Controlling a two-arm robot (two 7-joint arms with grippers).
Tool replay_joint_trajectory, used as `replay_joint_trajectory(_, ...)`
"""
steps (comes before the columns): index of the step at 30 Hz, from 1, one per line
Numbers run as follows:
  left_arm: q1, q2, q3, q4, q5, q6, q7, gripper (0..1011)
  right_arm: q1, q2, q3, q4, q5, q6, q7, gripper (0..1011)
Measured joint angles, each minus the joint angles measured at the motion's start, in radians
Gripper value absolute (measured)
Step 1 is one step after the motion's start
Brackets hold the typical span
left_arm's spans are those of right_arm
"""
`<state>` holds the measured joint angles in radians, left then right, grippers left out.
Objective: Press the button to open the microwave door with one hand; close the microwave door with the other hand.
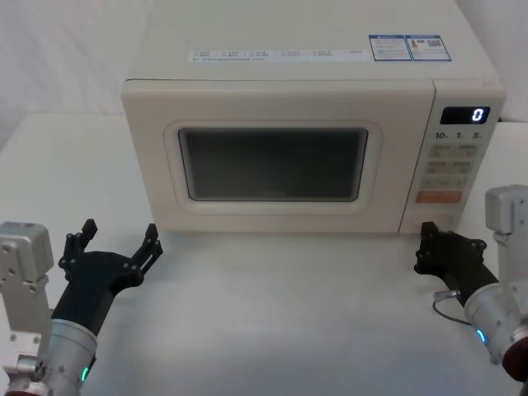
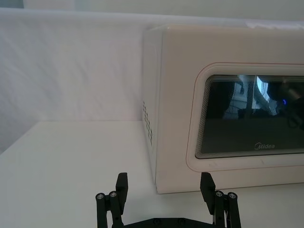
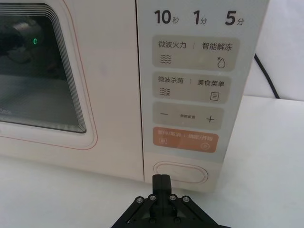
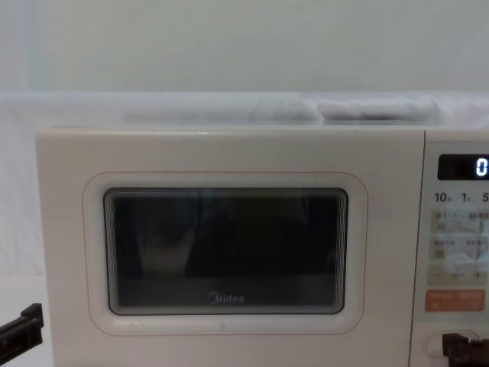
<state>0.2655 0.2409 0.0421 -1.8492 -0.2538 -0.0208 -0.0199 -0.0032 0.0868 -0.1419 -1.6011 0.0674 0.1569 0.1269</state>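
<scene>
On the white worktop (image 1: 272, 313) stands the microwave, its door (image 1: 276, 157) fully shut and flush with the body, so the opening step is not yet done. Low on the control panel at the right, under the orange key (image 3: 184, 139), sits the button (image 3: 180, 172), narrower than that key.

The right end effector (image 3: 161, 183) is just in front of that button, its fingers pinched together into a single narrow tip (a sensible shape for poking, since a closed tip lands on one spot and cannot straddle the key). From the wrist view the tip lines up with the button's left half and looks very close to it; whether it touches yet I cannot tell. In the head view it sits at the near right corner of the microwave (image 1: 429, 247).

The left end effector (image 1: 115, 247) waits over the worktop near the microwave's left front corner, fingers spread wide and holding nothing. The door's hinge side appears to be the left, so this arm is likely parked there to push the door back once it swings out.
</scene>
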Motion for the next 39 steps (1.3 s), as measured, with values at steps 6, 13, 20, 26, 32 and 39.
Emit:
replay_joint_trajectory(6,0.000,0.000,0.000,0.000,0.000,0.000,0.000,1001,0.018,0.005,-0.003,0.009,0.002,0.039,0.002,0)
replay_joint_trajectory(13,0.000,0.000,0.000,0.000,0.000,0.000,0.000,1001,0.027,0.005,-0.002,0.016,0.001,0.053,-0.003,0)
replay_joint_trajectory(20,0.000,0.000,0.000,0.000,0.000,0.000,0.000,1001,0.047,-0.002,0.001,0.053,-0.001,0.040,-0.012,0)
replay_joint_trajectory(26,0.000,0.000,0.000,0.000,0.000,0.000,0.000,1001,0.068,-0.009,-0.002,0.094,-0.013,0.016,-0.021,0)
replay_joint_trajectory(32,0.000,0.000,0.000,0.000,0.000,0.000,0.000,1001,0.075,-0.016,-0.002,0.117,-0.018,-0.003,-0.027,0)
replay_joint_trajectory(39,0.000,0.000,0.000,0.000,0.000,0.000,0.000,1001,0.075,-0.020,0.004,0.120,-0.019,-0.015,-0.028,0)
